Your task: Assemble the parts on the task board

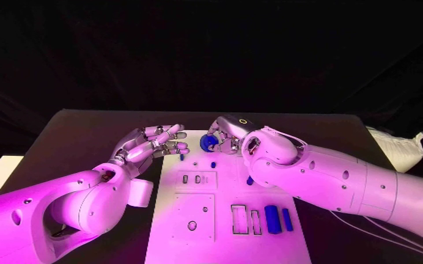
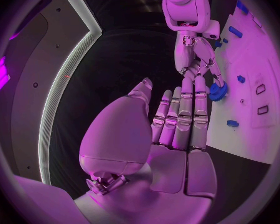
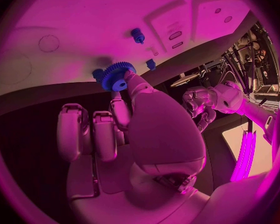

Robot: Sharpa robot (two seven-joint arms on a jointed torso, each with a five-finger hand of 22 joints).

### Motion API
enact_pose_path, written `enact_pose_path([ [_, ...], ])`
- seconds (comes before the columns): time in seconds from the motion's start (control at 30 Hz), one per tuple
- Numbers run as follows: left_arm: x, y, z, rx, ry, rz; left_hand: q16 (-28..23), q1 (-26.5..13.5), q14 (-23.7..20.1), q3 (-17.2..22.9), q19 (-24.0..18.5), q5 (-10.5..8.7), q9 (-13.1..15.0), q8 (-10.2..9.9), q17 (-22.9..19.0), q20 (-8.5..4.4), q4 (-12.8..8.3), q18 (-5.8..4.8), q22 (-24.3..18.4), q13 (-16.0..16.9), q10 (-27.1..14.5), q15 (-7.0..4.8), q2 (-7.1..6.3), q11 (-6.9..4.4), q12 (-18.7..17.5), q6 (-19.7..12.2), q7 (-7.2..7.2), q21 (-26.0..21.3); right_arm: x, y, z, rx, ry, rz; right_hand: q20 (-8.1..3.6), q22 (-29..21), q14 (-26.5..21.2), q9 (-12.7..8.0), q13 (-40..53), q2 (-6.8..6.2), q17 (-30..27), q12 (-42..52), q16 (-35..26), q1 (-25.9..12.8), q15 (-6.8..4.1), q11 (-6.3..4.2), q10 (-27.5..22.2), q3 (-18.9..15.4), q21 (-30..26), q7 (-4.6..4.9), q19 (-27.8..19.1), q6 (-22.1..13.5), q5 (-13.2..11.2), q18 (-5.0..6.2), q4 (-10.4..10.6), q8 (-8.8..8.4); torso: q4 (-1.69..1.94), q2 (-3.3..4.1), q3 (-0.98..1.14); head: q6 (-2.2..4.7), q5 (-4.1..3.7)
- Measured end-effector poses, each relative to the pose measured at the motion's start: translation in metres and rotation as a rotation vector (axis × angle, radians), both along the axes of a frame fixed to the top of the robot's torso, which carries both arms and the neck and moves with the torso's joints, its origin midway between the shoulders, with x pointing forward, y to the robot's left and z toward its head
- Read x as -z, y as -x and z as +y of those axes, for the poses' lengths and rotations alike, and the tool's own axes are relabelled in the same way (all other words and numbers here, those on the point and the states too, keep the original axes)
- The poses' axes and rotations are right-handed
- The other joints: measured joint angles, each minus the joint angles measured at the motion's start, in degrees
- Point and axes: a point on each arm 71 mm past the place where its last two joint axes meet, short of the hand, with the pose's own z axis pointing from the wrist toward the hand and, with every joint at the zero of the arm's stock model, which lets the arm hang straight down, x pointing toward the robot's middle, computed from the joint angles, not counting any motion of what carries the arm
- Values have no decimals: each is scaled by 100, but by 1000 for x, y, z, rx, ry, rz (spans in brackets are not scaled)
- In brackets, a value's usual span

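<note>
Right hand hides part of blue gear; task board cut by frame bottom.

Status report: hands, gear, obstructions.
Right hand pinches blue gear over task board far end. Left hand open beside board. Nothing blocking.

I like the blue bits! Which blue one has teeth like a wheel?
The blue gear, pinched by the right hand at the board's far end. A small blue gear on the board has teeth too.

My black table carries the white task board at its middle. The board lies flat on it, dark tabletop showing on both sides.
</note>
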Motion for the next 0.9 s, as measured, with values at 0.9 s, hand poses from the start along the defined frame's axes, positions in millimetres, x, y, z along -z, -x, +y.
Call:
enact_pose_path([
  [0.9,0,0,0,1,0,2,0,-3,0,0,0,0,0,0,0,0,0,0,-1,0,0,0,3,0,-3,0,0,0,9,-4,3,9,42,39,217,-78,20,-74,-700,-307,4,-1081,0,-496,206,156,-279,-324,0,230,-53,-1053,-133,0,392,-270,-1,-5,7,-31,3],
])
